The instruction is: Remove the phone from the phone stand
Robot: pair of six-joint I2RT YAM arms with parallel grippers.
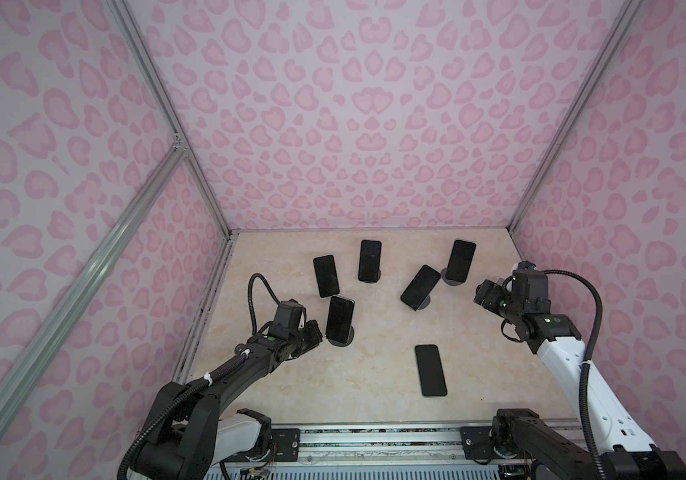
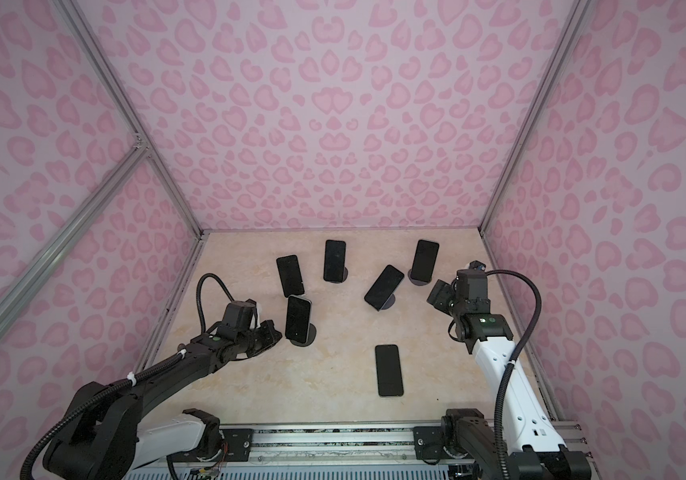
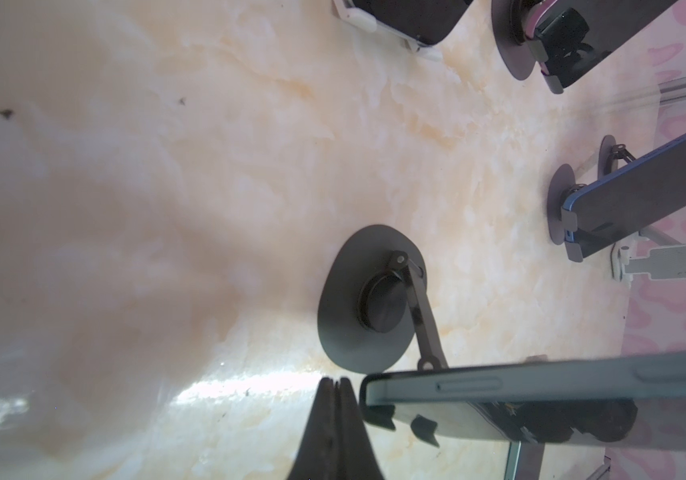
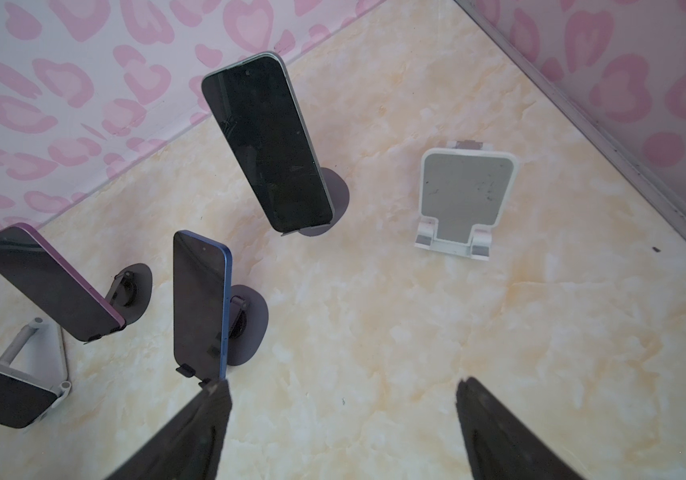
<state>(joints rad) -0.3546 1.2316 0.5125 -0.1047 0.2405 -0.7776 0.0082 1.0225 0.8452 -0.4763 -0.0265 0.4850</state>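
At about 3 o'clock of the left gripper (image 1: 317, 333), just beside its pressed-together fingertips, a dark-screened, pale-blue-edged phone (image 1: 339, 319) leans on a black round-based stand (image 1: 345, 341), long axis 12-to-6. Left arm is nearer; the right gripper (image 1: 482, 293) gapes wide, empty, well apart.

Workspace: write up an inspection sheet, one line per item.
Surface: pale marbled table with a few dark specks.
Job's things: nearest phone propped on its stand; four more phones propped behind it; flat phone lying on the table; empty white stand.
Clutter: nothing seen.
Grippers: left gripper shut, holding nothing, close beside the nearest phone's edge; right gripper open and empty.
Cables: a black hose loops over each arm.
Surroundings: pink spotted walls; metal frame post.
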